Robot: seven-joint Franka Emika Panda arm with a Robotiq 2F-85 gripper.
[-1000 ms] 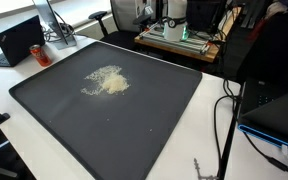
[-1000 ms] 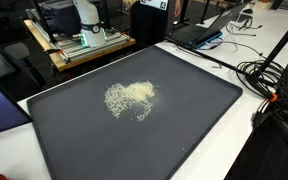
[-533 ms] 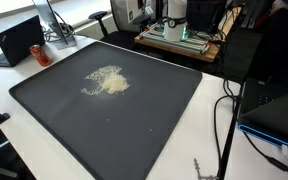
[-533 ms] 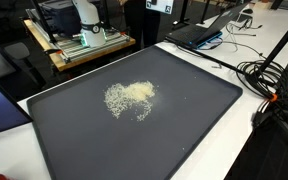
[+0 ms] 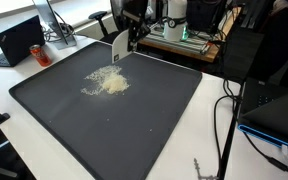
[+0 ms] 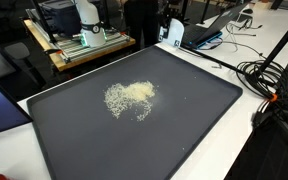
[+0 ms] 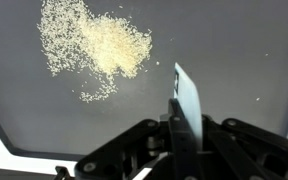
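Hand (image 7: 183,126) in tight pinch on thin, flat white card (image 7: 188,95), above pale grainy heap (image 7: 94,45) on matte dark tray (image 7: 239,50).

One black tray (image 5: 174,120). One loose heap of pale grains (image 5: 105,80), near the tray's middle. One gripper (image 7: 181,128), and one white card (image 7: 187,98). Two laptops in an exterior view: a laptop (image 5: 17,40) far left, another laptop (image 5: 276,112) near right.

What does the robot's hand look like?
The gripper is black all over, with two slim fingers on jointed bars that spread like a crab's claw. In an exterior view the wrist above it looks dark and chunky. No cables or markings show clearly on the hand.
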